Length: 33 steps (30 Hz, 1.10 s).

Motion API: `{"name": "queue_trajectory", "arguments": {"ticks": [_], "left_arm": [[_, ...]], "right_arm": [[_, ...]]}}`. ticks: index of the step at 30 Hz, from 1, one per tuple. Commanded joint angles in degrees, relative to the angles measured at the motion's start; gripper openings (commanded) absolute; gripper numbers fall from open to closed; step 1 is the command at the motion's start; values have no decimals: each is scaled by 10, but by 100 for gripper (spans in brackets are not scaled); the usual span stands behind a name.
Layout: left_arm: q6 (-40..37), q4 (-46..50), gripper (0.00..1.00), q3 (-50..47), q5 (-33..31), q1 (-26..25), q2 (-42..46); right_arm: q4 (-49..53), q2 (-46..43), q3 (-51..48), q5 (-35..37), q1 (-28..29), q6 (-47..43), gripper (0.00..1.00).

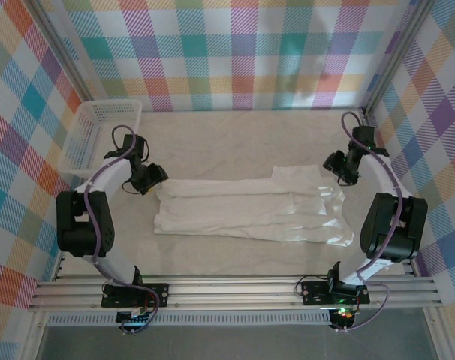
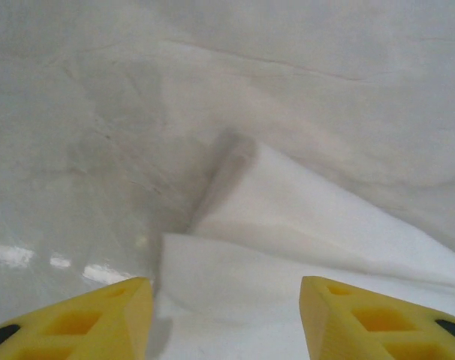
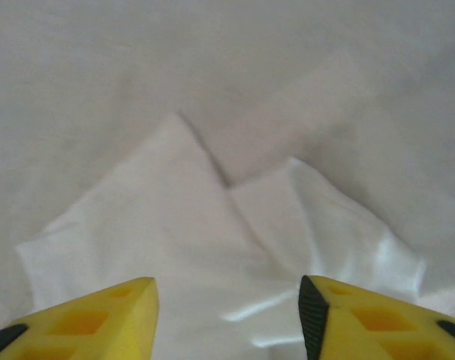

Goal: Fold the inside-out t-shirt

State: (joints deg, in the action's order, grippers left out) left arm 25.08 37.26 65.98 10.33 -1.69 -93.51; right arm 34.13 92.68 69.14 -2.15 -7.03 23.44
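The inside-out t-shirt (image 1: 242, 214) lies flat across the middle of the table as a long white band, folded lengthwise, with a sleeve flap at its upper right. My left gripper (image 1: 149, 180) hovers at the band's upper left corner. In the left wrist view the left gripper (image 2: 226, 319) is open, and the t-shirt's (image 2: 302, 225) layered corner lies loose below the yellow fingers (image 2: 100, 322). My right gripper (image 1: 338, 169) is over the upper right end. In the right wrist view the right gripper (image 3: 227, 319) is open above the rumpled t-shirt (image 3: 175, 217), gripping nothing.
A white mesh basket (image 1: 100, 139) stands at the back left, just behind the left arm. Plaid walls enclose the table on three sides. Bare tabletop (image 1: 242, 142) stretches behind the shirt, and a narrower strip runs in front of it.
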Motion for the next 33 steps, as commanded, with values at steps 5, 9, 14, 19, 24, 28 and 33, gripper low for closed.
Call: {"name": "queue_trajectory", "arguments": {"ticks": [5,9,14,19,24,28,33], "left_arm": [[7,33,60,14,-25,-61,114],[3,43,60,7,-38,-72,139],[6,42,61,-11,-43,-75,142],[7,42,61,-5,-44,-75,131],[5,44,61,20,-32,-76,117],[-4,48,61,40,-33,-75,103],[-8,44,61,45,-28,-76,90]], "right_arm": [[16,180,140,46,54,-31,64],[48,263,210,53,68,-36,63],[57,286,223,56,77,-34,20],[68,236,216,67,77,-44,0],[28,58,109,79,76,-27,0],[-26,-156,-100,91,77,56,0],[-72,-412,-353,89,79,151,0]]}}
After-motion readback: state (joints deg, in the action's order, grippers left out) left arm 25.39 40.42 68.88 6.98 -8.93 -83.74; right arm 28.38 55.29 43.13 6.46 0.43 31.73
